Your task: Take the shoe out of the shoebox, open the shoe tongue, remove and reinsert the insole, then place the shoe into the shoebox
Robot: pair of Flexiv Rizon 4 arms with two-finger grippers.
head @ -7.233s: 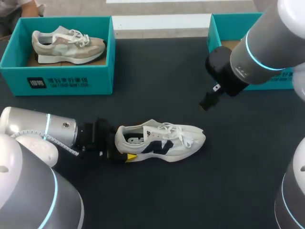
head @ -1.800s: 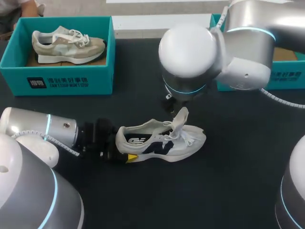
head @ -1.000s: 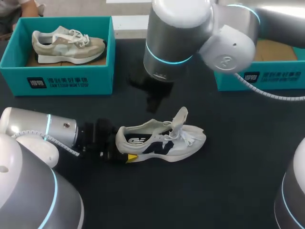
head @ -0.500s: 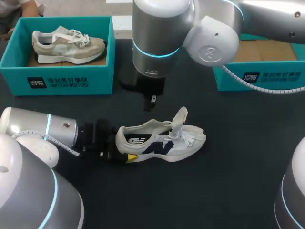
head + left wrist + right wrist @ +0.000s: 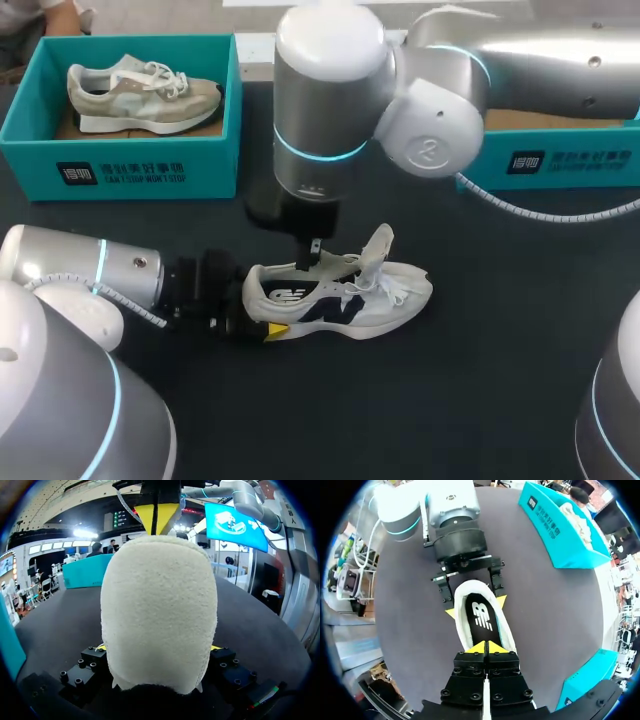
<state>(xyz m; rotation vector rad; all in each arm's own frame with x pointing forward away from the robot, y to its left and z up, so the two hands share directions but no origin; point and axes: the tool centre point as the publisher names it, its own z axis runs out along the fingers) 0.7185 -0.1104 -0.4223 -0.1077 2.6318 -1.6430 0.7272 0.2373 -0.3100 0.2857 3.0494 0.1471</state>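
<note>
Right wrist view sets our right gripper (image 5: 486,647), tips pressed together and empty, directly above the shoe (image 5: 481,615), which lies lengthwise on the desk (image 5: 410,580), heel clamped in our left gripper (image 5: 476,606)

Lighting's bright and pretty even, coming from overhead, so shadows barely show on the dark table (image 5: 480,350). There's a bit of shine on the right arm (image 5: 330,110) where its white shell catches the light. Up close in the left wrist view the shoe (image 5: 159,615) heel is lit softly, no glare.
</note>
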